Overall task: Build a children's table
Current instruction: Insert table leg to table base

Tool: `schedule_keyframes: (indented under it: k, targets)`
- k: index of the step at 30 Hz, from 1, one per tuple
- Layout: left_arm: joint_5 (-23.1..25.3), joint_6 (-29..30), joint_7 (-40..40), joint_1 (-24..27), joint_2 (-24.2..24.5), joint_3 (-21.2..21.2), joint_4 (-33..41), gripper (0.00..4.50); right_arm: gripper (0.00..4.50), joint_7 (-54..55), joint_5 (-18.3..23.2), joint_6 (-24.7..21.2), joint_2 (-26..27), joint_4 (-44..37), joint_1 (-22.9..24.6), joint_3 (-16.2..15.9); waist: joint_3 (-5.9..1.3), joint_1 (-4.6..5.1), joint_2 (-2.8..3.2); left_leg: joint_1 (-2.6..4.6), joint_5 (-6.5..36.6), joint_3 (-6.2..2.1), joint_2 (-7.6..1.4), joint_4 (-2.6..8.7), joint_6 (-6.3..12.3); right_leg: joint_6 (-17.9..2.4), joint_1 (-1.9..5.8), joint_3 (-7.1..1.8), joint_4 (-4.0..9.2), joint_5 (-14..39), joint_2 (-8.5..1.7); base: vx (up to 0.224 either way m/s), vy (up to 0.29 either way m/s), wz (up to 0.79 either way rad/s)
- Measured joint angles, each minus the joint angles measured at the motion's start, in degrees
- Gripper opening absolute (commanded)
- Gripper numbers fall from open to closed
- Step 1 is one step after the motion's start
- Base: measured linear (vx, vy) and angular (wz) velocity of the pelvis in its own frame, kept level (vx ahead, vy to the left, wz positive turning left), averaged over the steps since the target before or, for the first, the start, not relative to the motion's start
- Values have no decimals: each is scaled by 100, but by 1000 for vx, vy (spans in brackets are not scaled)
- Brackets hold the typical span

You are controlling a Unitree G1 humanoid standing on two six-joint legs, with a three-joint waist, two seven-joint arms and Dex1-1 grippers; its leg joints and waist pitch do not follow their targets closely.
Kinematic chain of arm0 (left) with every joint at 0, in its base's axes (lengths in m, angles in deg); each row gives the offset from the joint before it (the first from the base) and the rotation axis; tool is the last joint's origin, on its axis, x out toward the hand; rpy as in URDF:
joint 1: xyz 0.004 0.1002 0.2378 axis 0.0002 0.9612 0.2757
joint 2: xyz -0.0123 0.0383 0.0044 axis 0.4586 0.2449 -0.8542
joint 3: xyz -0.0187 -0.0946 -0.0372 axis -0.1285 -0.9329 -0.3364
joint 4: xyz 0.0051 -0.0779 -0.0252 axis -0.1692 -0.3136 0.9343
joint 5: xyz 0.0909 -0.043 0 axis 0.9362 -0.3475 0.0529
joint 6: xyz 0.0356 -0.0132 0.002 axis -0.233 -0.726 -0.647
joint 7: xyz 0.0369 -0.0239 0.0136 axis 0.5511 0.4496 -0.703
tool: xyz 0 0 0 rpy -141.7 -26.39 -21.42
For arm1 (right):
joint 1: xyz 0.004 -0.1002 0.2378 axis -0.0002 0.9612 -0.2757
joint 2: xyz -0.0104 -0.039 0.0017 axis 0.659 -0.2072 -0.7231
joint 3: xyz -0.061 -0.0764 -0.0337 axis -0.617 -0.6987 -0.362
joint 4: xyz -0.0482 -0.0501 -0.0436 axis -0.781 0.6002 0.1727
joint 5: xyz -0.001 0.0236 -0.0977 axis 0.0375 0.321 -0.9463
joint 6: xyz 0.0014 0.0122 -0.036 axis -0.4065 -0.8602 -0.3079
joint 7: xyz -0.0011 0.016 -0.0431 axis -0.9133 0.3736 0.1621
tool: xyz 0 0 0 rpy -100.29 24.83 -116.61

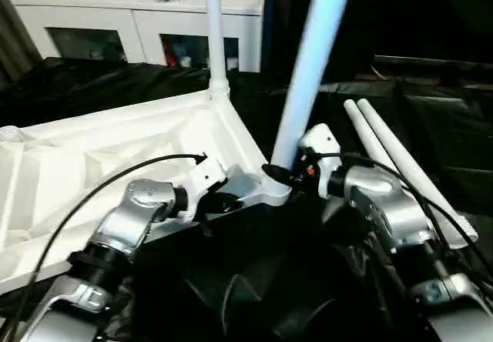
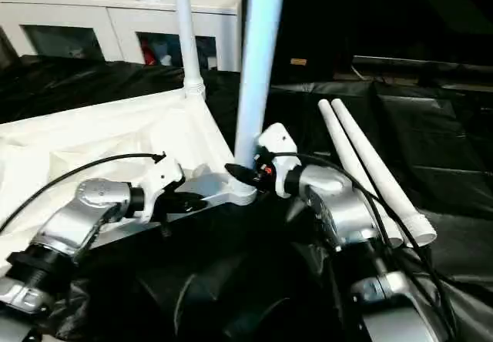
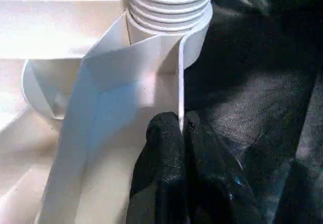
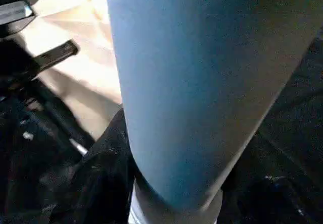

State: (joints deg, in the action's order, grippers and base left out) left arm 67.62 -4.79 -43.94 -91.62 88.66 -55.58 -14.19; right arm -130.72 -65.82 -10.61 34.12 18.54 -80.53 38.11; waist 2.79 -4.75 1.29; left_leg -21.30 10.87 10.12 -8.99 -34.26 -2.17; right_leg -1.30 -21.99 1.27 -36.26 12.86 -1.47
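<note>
Nearest, the left gripper [image 1: 219, 201] is clamped tight on the thin rim of the top [image 1: 115, 149], which lies upside down on black sheeting, just beside the near corner socket [image 1: 271, 193]. The right gripper [image 1: 279, 174] grips leg 2 [image 1: 308, 65] at its base, where it stands in that socket, threads visible, leaning slightly. Beyond, 2 spare legs [image 1: 400, 161] lie to the right. At the far corner, leg 1 [image 1: 214, 26] stands seated. Roughly half done; 2 legs remain.
</note>
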Motion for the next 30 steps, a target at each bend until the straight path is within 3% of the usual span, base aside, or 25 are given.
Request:
schedule_keyframes:
  k: [18,30]
  targets:
    - [-20,-198,-977,209,514,133,306,0,188,-1762,-2,649,-330,311,-108,-386,-31,-29,-51,18,8,0,-1,4,9,-3,25,4,16,2,0,0,0,0]
    - [-17,-209,-1107,205,523,134,277,0,188,-2051,-33,891,-307,612,-245,-447,-36,-29,-49,28,8,0,-1,7,8,-5,32,5,16,3,0,0,0,0]
